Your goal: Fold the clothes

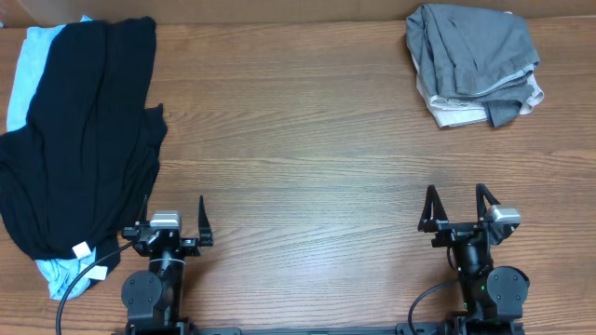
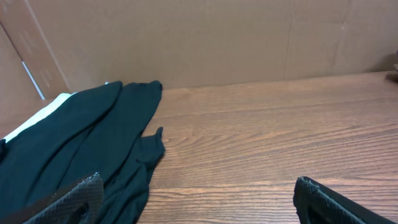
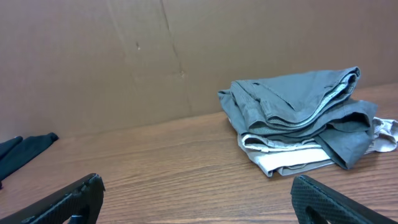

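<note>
On the wooden desk (image 1: 298, 158), a large black garment (image 1: 84, 140) sprawls at nine o'clock in the overhead view, over a light blue garment (image 1: 28, 65) that peeks out at its far and near ends. A small white tag (image 1: 82, 249) shows near its lower hem. A folded grey garment (image 1: 470, 51) sits on a cream garment (image 1: 456, 113) at one o'clock. The left pincer (image 1: 170, 216) at seven o'clock, just beside the black cloth, and the right pincer (image 1: 455, 195) at five o'clock both stand spread apart, holding nothing.

place: probably a robot lab bench | cues: wood-grain table (image 1: 307, 140), plain cardboard back wall (image 2: 217, 37)
</note>
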Robot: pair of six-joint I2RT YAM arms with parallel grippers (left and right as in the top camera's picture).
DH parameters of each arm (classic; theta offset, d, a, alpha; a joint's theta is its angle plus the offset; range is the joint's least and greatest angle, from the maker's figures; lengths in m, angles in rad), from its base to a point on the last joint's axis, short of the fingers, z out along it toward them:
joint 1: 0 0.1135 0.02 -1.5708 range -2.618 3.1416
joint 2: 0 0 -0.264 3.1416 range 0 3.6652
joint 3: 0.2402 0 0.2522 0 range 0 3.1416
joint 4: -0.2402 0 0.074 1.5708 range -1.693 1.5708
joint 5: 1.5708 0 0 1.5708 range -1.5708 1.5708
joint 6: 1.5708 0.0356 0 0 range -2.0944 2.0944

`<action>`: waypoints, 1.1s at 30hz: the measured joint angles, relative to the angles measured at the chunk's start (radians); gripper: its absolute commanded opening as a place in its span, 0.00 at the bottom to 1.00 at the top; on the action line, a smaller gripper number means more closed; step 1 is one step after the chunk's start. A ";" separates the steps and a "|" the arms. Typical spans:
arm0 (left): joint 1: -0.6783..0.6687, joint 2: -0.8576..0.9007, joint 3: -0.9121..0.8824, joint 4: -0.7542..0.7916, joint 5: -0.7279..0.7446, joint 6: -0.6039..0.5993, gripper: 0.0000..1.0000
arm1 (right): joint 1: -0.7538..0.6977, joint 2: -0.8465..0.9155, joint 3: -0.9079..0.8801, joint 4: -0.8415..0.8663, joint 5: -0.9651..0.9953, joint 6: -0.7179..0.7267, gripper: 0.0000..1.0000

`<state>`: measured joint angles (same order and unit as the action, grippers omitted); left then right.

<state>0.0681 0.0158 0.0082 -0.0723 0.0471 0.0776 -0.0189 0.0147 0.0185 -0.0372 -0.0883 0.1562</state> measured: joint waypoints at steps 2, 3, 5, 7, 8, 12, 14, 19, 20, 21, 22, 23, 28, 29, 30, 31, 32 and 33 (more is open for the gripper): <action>0.000 0.000 0.000 0.001 0.000 0.000 1.00 | 0.000 0.000 0.000 0.000 0.000 0.000 1.00; 0.000 0.000 0.000 0.002 0.000 0.000 1.00 | 0.000 0.000 0.000 0.000 0.000 0.000 1.00; 0.000 0.000 0.000 0.010 0.000 0.000 1.00 | 0.000 0.000 0.000 0.000 0.000 0.000 1.00; 0.000 0.000 0.000 0.020 0.000 0.000 1.00 | 0.000 0.000 0.000 0.000 0.000 0.000 1.00; 0.000 0.000 0.000 0.022 0.001 0.000 1.00 | 0.000 0.000 0.000 0.000 0.000 0.000 1.00; 0.000 0.000 0.000 0.023 0.016 0.000 1.00 | 0.000 0.000 0.000 0.003 0.000 0.000 1.00; 0.000 0.000 0.001 0.023 0.032 0.000 1.00 | 0.000 0.000 0.000 0.015 0.000 0.000 1.00; 0.000 0.000 0.003 0.016 0.054 0.001 1.00 | 0.000 0.000 0.000 0.037 -0.001 -0.001 1.00; 0.000 0.000 0.006 0.011 0.056 0.000 1.00 | 0.000 0.000 0.000 0.036 -0.001 0.000 1.00; 0.000 0.000 0.012 0.000 0.058 0.001 1.00 | 0.000 0.000 0.000 0.037 -0.001 0.000 1.00; 0.000 0.000 0.020 -0.013 0.058 0.001 1.00 | 0.000 0.000 0.000 0.036 -0.001 0.000 1.00; 0.000 0.000 0.029 -0.026 0.058 0.001 1.00 | 0.000 0.000 0.000 0.036 -0.001 -0.001 1.00; 0.000 0.003 0.093 -0.073 0.062 0.001 1.00 | 0.000 0.000 0.022 0.032 -0.002 0.000 1.00; 0.000 0.005 0.100 -0.074 0.063 0.001 1.00 | 0.000 0.000 0.032 0.032 -0.006 0.000 1.00; 0.000 0.016 0.121 -0.075 0.065 0.001 1.00 | 0.000 0.000 0.040 0.033 -0.009 0.000 1.00; 0.000 0.029 0.137 -0.078 0.066 0.001 1.00 | 0.000 0.000 0.052 0.030 -0.013 0.000 1.00; 0.000 0.045 0.152 -0.079 0.066 0.000 1.00 | 0.000 0.000 0.063 0.026 -0.016 -0.001 1.00; 0.000 0.063 0.168 -0.079 0.066 0.000 1.00 | 0.000 0.000 0.074 0.021 -0.019 -0.001 1.00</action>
<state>0.0681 0.0784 0.1761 -0.1509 0.1127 0.0780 -0.0189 0.0147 0.0921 -0.0158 -0.1070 0.1555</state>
